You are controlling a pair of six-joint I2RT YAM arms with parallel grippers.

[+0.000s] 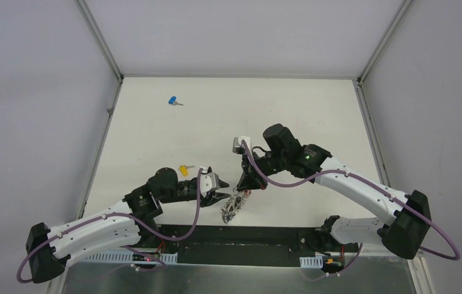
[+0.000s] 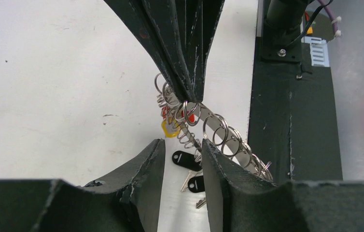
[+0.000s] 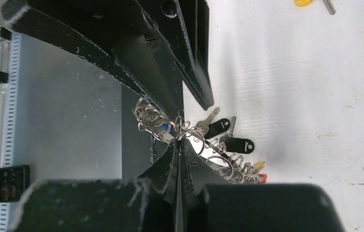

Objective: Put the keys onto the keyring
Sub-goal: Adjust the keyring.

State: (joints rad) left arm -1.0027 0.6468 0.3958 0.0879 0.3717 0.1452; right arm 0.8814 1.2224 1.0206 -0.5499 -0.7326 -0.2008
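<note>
At the near edge of the surface (image 1: 290, 110), around 6 o'clock in the overhead view, both hands meet over the keyring (image 1: 233, 207), so you are in the preparing step: getting the ring held and opened, with neither loose key picked up yet. Your right hand (image 3: 178, 145) is pinched fully closed on the ring's wire, lifting one side so the fringe of small keys, among them the black-headed keys (image 2: 185, 158), hangs in the air well above the surface. Your left hand (image 2: 182, 154) faces it from the 9 o'clock side with its fingers a narrow gap apart. The ring's band runs just beside its right finger, and nothing looks clamped between them. The yellow key (image 1: 184, 170) lies at roughly 10 o'clock from the ring, close behind the left wrist. The blue key (image 1: 172, 100) sits well apart toward 11 o'clock, near the far left corner. I judge that the next move needs a steady right-hand grip while the left either closes on the ring to spread it or backs off to fetch the yellow key, which is the nearer of the two. As for pose, the left arm lies low and stretched toward 3 o'clock, its wrist almost level. The right arm arches over from 4 o'clock, elbow high, with its hand tipped moderately down onto the ring.
</note>
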